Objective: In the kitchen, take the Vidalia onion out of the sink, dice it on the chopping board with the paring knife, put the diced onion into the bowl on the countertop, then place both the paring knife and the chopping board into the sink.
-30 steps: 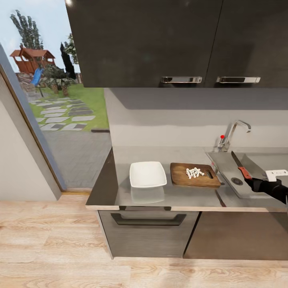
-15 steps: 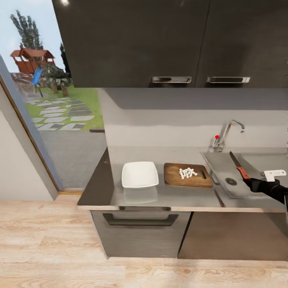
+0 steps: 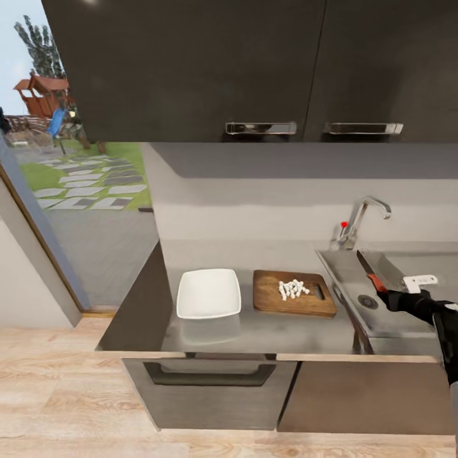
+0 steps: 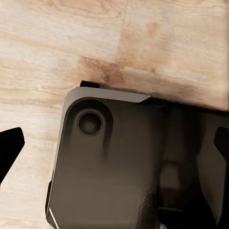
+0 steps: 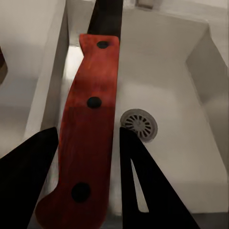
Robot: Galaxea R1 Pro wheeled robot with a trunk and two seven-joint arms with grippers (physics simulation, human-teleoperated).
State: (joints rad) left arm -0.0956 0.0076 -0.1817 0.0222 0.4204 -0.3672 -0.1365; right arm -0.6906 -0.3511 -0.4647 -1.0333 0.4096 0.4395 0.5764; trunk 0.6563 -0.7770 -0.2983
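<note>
At the far left, a glass door (image 3: pixel 38 191) looks out on a garden with stepping stones, and light wooden flooring (image 3: pixel 57 394) runs along the near side of the dark cabinets (image 3: pixel 210 394). On the grey countertop (image 3: pixel 152 305) the white square bowl (image 3: pixel 209 293) sits toward the left end, with nothing in it. Just to its right, apart from it, lies the dark brown chopping board (image 3: pixel 289 302), carrying a small heap of white diced onion (image 3: pixel 292 289) near its middle. Further right comes the steel sink (image 3: pixel 356 280), with its chrome tap (image 3: pixel 362 219) and red knob at the back and the round drain (image 3: pixel 367 301) in the basin floor. The right gripper (image 3: pixel 392 299) reaches in from the right edge and is closed around the red handle of the paring knife (image 3: pixel 372 272), whose dark blade points away toward the wall, held above the sink. The right wrist view shows that handle (image 5: pixel 90 129) clamped between the two black fingers (image 5: pixel 28 181), with the drain (image 5: pixel 139 124) below it. In the left wrist view the left gripper's dark fingertips (image 4: pixel 10 148) stand wide apart at the frame's edges, holding nothing, over part of the robot's grey body (image 4: pixel 124 162) and the wooden floor (image 4: pixel 71 43).
</note>
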